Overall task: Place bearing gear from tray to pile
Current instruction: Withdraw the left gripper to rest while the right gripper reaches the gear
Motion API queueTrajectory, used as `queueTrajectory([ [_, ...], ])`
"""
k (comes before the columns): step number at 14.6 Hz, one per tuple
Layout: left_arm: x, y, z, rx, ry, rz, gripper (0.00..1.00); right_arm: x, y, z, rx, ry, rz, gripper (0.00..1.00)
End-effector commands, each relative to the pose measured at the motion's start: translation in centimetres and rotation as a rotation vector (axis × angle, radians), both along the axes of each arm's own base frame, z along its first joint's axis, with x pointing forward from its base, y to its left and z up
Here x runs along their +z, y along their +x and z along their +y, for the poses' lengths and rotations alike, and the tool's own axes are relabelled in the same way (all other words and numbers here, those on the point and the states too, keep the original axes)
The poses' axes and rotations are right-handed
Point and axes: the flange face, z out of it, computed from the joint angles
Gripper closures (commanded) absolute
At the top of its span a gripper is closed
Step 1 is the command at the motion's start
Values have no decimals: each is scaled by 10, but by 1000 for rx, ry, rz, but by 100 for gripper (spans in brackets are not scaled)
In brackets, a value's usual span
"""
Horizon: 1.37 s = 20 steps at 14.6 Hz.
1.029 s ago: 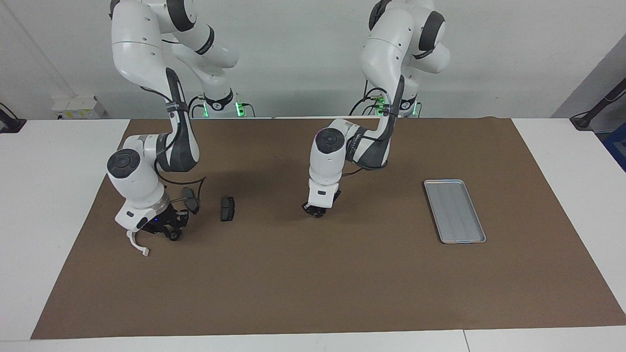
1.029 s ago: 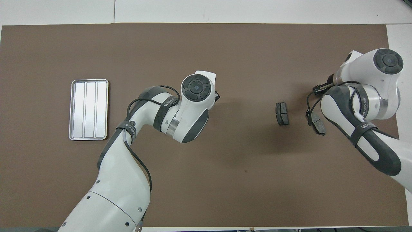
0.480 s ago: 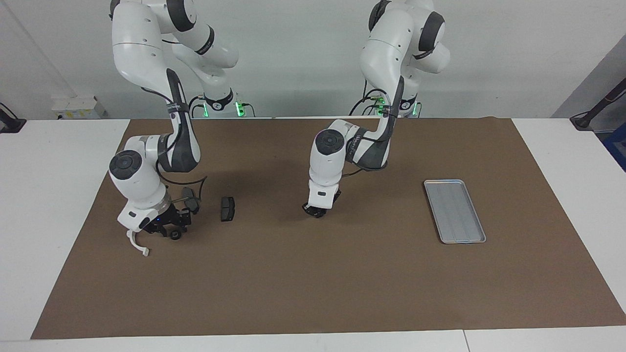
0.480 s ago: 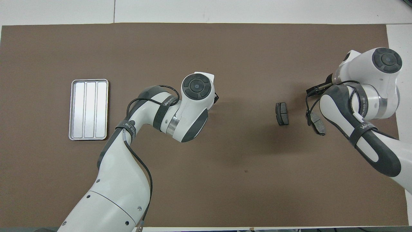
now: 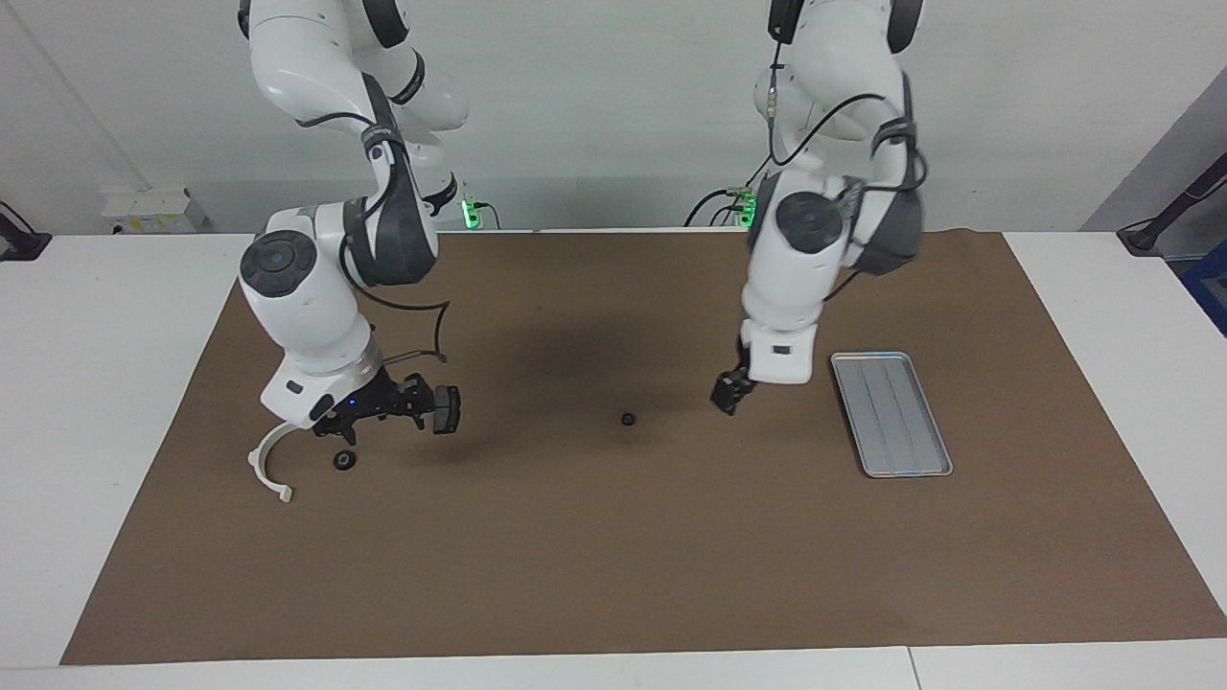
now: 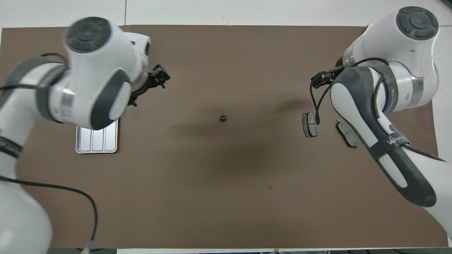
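Where both arms were low, left gripper [image 5: 729, 395] and right gripper [image 5: 369, 414] now raised, fingers spread, gears [image 5: 627, 419] released.

2 white arms [image 5: 316, 316], dark-grey joints, black cables

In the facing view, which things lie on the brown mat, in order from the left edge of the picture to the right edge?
white bracket → small dark ring → dark brake pad → small dark gear → tray
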Motion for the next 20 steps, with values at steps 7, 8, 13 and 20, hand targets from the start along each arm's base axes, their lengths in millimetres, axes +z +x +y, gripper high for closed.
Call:
queueTrajectory([
  [7, 130, -92, 208, -248, -48, 79, 0, -14, -65, 274, -105, 6, -41, 0],
  [8, 126, -91, 217, -247, -49, 74, 0, -28, -68, 282, -115, 1, -43, 0],
  [13, 100, -87, 216, -319, -36, 2, 0, -71, -76, 306, -103, 19, -45, 0],
  [20, 94, -60, 219, -313, -34, -12, 0, -110, -73, 302, -104, 31, -43, 0],
])
